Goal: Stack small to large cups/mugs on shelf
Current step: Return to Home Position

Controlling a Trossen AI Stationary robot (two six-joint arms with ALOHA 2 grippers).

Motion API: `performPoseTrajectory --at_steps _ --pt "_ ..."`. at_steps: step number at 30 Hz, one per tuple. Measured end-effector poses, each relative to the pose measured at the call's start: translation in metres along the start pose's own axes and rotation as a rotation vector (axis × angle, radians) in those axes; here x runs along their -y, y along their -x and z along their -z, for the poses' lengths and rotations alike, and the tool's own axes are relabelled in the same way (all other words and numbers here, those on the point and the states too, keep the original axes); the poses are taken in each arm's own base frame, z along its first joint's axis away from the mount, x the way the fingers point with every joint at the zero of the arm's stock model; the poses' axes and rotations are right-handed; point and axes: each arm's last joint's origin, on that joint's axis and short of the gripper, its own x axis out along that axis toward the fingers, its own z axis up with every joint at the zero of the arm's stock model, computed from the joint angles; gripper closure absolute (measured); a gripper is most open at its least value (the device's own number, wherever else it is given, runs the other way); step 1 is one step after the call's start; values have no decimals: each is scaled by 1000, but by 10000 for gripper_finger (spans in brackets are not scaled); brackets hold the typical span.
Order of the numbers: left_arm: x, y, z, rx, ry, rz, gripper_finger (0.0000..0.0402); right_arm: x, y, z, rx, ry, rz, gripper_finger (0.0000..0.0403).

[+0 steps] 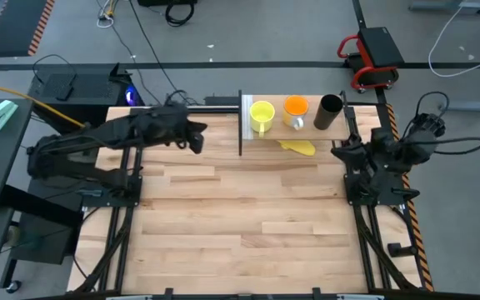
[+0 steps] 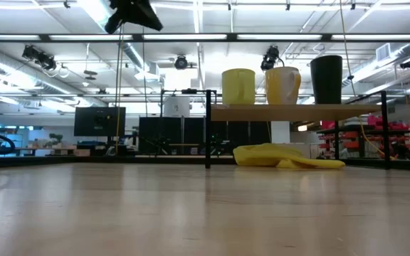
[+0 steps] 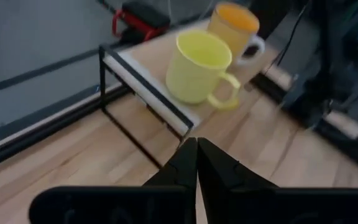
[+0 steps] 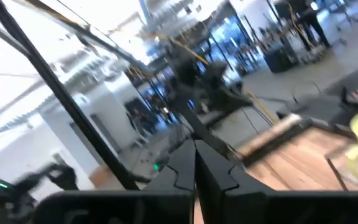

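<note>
Three cups stand in a row on the shelf (image 1: 307, 129): the yellow mug (image 1: 262, 115) with its handle, the orange cup (image 1: 296, 108) and the tall black cup (image 1: 330, 112). The low view shows the yellow mug (image 2: 238, 87), orange cup (image 2: 282, 85) and black cup (image 2: 326, 79) upright on the board. My left gripper (image 1: 197, 137) is shut, raised left of the shelf's white end panel; its wrist view shows the yellow mug (image 3: 199, 67) and orange cup (image 3: 234, 25) ahead. My right gripper (image 4: 194, 149) is shut, by the table's right edge (image 1: 340, 150).
A flat yellow banana-like thing (image 1: 298, 147) lies on the table in front of the shelf (image 2: 287, 156). Thin black posts (image 3: 135, 134) hold the board up. The broad wood tabletop (image 1: 248, 225) stretches toward the near edge.
</note>
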Motion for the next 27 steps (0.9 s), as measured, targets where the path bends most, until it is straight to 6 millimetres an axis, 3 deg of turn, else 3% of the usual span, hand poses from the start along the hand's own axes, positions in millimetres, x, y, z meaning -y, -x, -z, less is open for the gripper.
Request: performPoseTrajectory --at_steps 7,12,17,23,27 --pt "-15 28 6 177 73 101 392 -16 1 -25 190 65 -257 391" --pt "-18 46 2 223 159 151 382 -16 5 -36 282 -24 -284 390" --pt "-21 65 -3 254 262 247 366 -17 4 -33 248 -81 -288 391" --pt "-27 83 -3 269 248 308 362 -17 4 -32 221 -188 -315 387" --pt "-28 89 -3 268 231 357 369 -15 7 -31 176 -158 -354 387"
